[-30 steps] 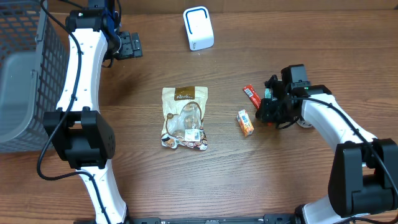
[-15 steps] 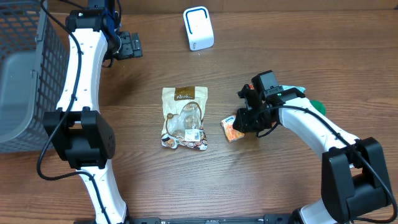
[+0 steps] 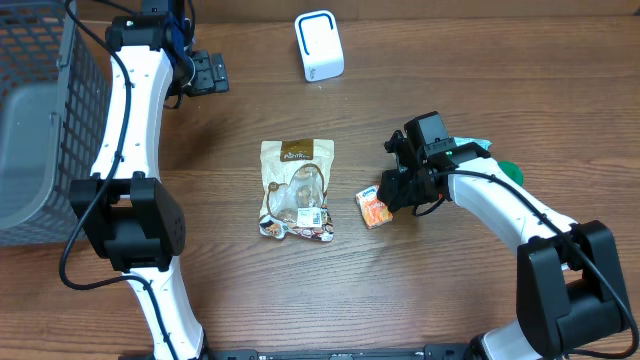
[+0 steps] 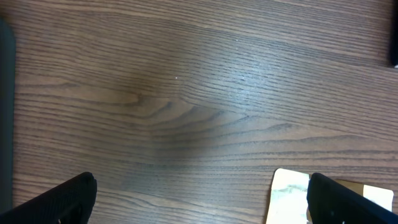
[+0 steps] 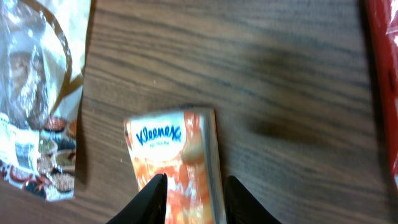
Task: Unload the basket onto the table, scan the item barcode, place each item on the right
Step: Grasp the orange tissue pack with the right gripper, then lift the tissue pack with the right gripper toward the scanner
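An orange Kleenex tissue pack (image 3: 372, 208) lies right of the table's centre. My right gripper (image 3: 393, 190) is at its right end. In the right wrist view the pack (image 5: 177, 155) runs down between the black fingertips (image 5: 152, 199), and the right gripper (image 5: 196, 199) is closing on it. The left fingertip overlaps the pack's orange face. A white scanner (image 3: 319, 45) stands at the back centre. My left gripper (image 3: 205, 73) hangs open at the back left, with only bare wood between its fingers (image 4: 62, 202) in the left wrist view.
A brown snack bag (image 3: 297, 190) lies left of the tissue pack. A red wrapper (image 5: 382, 81) lies just right of the gripper. A green thing (image 3: 510, 170) shows behind the right arm. A grey basket (image 3: 40, 110) fills the left edge. A pale corner (image 4: 289, 193) shows beside my left gripper's right finger.
My right gripper has moved left and toward the front, and the tissue pack has moved with it, from beside the red wrapper toward the snack bag. The left arm has stayed put.
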